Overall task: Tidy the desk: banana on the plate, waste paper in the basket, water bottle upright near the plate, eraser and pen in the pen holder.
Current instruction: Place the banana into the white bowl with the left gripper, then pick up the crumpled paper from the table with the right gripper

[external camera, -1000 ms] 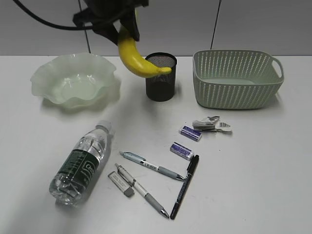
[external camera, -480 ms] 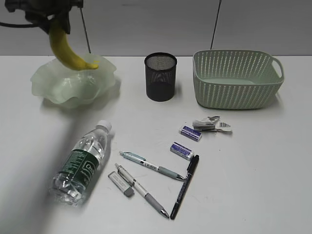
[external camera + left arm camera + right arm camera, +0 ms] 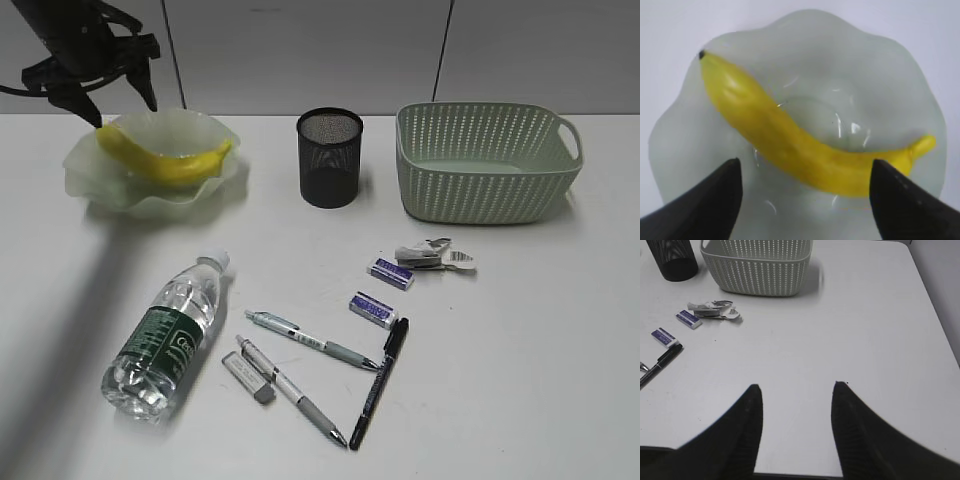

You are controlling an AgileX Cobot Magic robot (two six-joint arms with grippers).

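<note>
The banana (image 3: 165, 163) (image 3: 790, 145) lies loose in the wavy green plate (image 3: 110, 190) (image 3: 890, 65). My left gripper (image 3: 120, 105) (image 3: 804, 165) hovers open just above it, holding nothing. The water bottle (image 3: 170, 335) lies on its side at front left. The waste paper (image 3: 432, 254) (image 3: 715, 309) lies before the basket (image 3: 485, 160) (image 3: 760, 267). Two erasers (image 3: 390, 272) (image 3: 372, 309) and three pens (image 3: 315, 342) (image 3: 295, 392) (image 3: 378, 385) lie on the desk. The pen holder (image 3: 329, 158) stands at the back middle. My right gripper (image 3: 797, 386) is open over bare desk, outside the exterior view.
A small grey case (image 3: 248, 378) lies beside the pens. The desk's right edge (image 3: 935, 325) runs close to my right gripper. A grey wall stands behind the desk.
My left gripper carried the banana leftward from above the pen holder to the plate, then opened and let it go. The banana now rests in the plate. The right arm stayed still.
</note>
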